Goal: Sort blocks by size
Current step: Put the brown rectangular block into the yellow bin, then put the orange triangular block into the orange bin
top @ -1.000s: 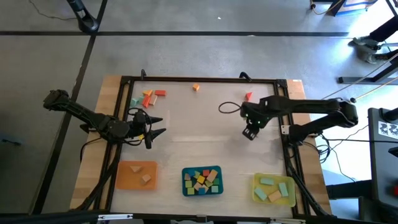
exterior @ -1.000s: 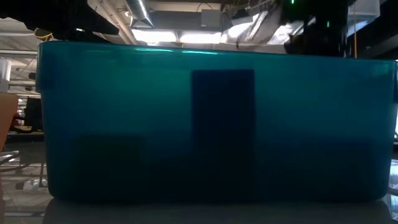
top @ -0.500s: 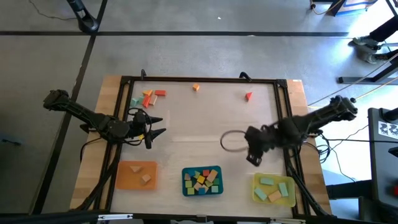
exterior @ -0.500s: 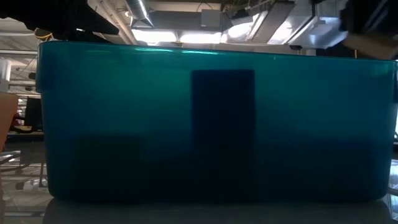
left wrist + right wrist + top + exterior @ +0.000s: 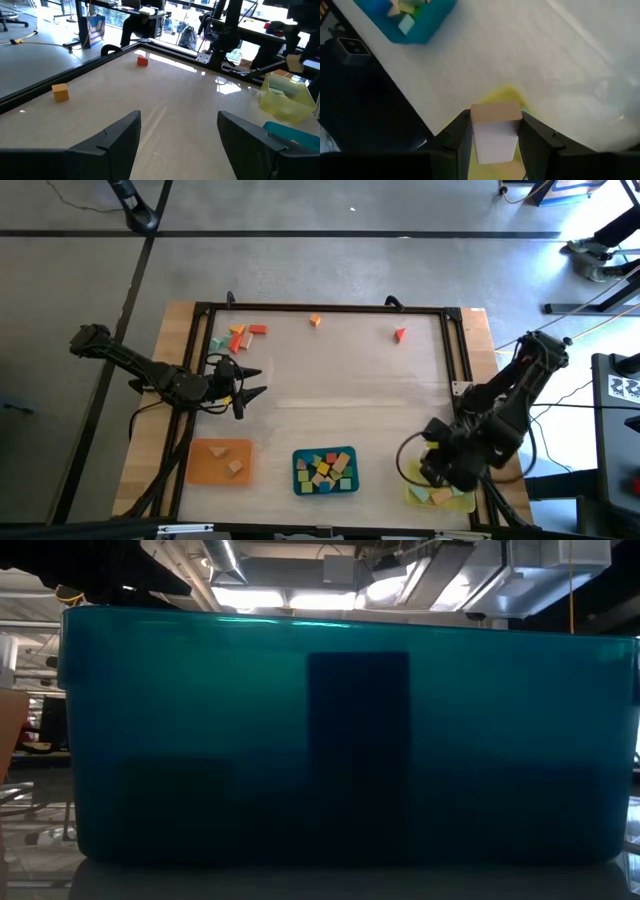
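Between the right end effector's (image 5: 492, 142) fingers I hold a pale block (image 5: 493, 131), directly above the yellow tray (image 5: 440, 495) at the counter's (image 5: 330, 380) five o'clock; release is straight down. My left end effector (image 5: 248, 383) waits wide at nine o'clock.

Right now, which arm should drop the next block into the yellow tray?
Right. The right gripper is shut on a tan block and is over the yellow tray. The left gripper is open and empty by the table's left edge, far from that tray.
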Motion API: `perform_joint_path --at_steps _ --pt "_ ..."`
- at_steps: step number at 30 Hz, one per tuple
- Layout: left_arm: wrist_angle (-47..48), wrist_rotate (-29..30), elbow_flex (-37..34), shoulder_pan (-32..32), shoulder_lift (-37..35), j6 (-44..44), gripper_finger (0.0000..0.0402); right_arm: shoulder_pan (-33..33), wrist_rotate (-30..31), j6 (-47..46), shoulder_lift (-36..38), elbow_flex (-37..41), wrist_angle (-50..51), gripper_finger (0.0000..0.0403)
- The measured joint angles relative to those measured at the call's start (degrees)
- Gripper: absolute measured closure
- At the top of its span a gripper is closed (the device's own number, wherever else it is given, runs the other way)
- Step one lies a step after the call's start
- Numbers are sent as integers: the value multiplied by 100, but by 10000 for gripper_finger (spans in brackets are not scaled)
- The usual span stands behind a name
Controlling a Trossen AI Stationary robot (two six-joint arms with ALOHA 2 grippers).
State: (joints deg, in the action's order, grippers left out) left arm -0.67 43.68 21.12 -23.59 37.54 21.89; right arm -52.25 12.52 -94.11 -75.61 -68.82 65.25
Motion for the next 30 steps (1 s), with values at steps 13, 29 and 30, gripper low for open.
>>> perform_joint_path --at_steps 13,29,30 --pt "1 0 0 2 -1 -105 151 -441 -318 -1156 -1125 0 129 258" --pt "0 0 0 2 -1 -87 151 -213 -1410 -895 -1687 0 847 167" --pt "-2 0 0 0 -1 -87 151 -140 -1408 -751 -1669 0 886 161"
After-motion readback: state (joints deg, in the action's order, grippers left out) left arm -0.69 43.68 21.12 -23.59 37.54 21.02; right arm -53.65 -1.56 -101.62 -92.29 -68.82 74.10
